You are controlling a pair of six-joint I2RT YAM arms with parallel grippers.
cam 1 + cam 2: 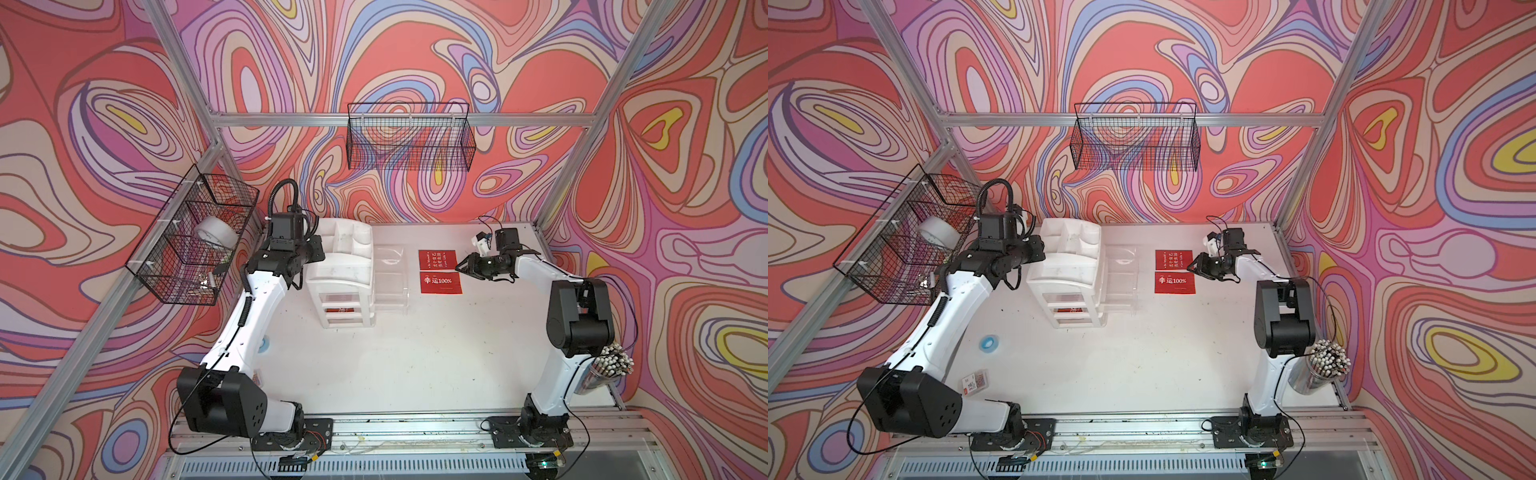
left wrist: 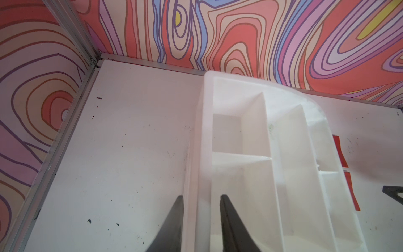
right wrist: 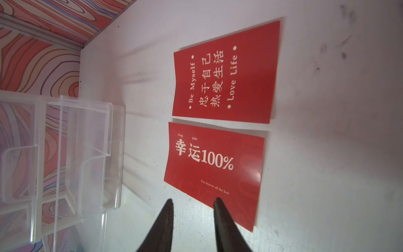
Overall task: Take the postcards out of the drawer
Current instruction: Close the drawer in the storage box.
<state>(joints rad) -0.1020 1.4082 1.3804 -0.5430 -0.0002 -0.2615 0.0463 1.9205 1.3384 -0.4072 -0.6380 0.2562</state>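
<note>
Since two of the three postcards already lie out on the worktop [image 1: 415,357], the coming move turns on the one I judge to be left. This third postcard [image 1: 342,309] is a red patch with white marks, showing through the near side of the white drawer unit [image 1: 338,274], low in its stack, in both top views. It lies to the robot's left of the right end effector [image 1: 462,264] and nearer the arm bases. Its long axis seems to run along the drawer's slide, though too little shows to be sure. The clear drawers [image 1: 390,272] stand pulled out toward the right arm, so that arm has the open approach, while the left arm is closer to the unit itself. Just beyond, the 100% card [image 3: 214,165] lies flat beside the drawers, reading "xing yun", "幸运100%" and "You deserve all the best". The right end effector hangs by its corner, jaws partly apart and holding nothing. Next out, across a thin gap, the Be Myself card [image 3: 224,76] reads "Be Myself", "忠于自己 热爱生活" and "Love Life". Farthest, the left end effector [image 2: 200,197] straddles the unit's rim, one finger on either side of the wall (whether it presses on that wall I cannot tell).
</note>
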